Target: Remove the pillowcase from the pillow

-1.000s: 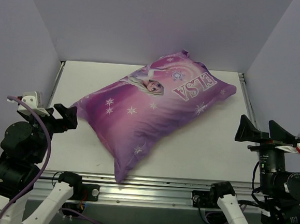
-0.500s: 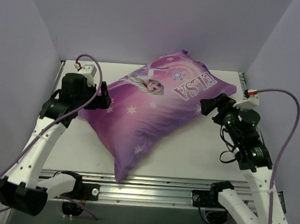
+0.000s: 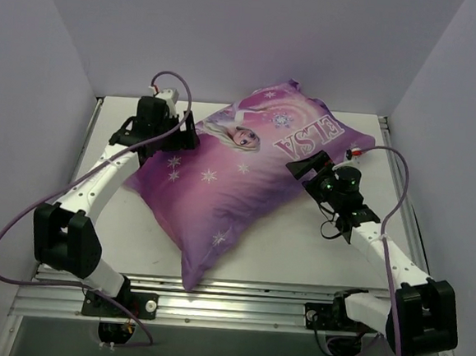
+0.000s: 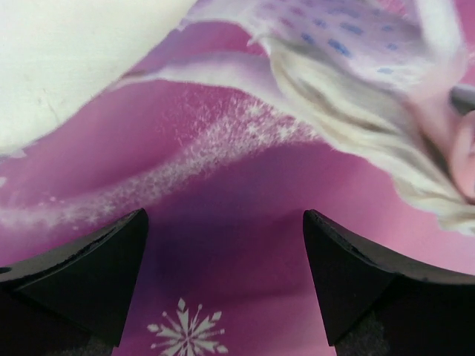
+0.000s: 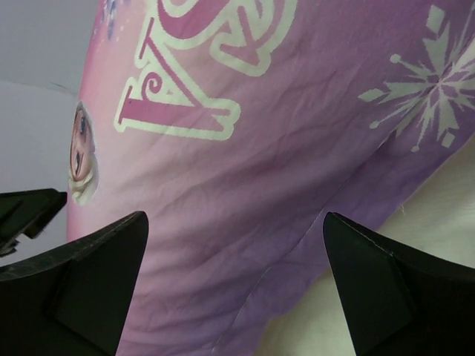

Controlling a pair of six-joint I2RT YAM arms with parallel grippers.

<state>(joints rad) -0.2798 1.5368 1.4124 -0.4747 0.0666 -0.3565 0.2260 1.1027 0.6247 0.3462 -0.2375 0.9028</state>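
The left gripper (image 3: 184,132) and the right gripper (image 3: 299,161) both have fingers wide apart, holding nothing; the pillowcase (image 3: 220,201) lies just under them.

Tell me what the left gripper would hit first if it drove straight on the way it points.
The left gripper would meet the pillowcase: purple fabric beside the printed blonde hair fills the gap between its open fingers. How close it is, the wrist view does not show.
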